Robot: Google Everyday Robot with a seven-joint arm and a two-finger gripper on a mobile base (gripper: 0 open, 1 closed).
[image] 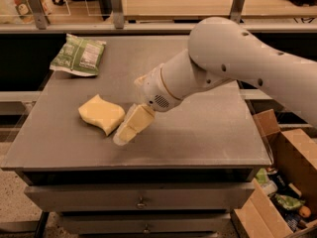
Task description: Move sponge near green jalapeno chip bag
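The pale yellow sponge (101, 114) lies flat on the grey table (208, 133), left of centre. The green jalapeno chip bag (79, 55) lies at the table's back left corner, white label panel up, well apart from the sponge. My gripper (125, 137) hangs from the white arm and reaches down to the table surface just right of the sponge's right edge, very close to it or touching it. It holds nothing that I can see.
A cardboard box (285, 182) with several packets stands on the floor at the right. A counter with metal posts (116, 6) runs behind the table. Drawers (141, 200) sit under the table top.
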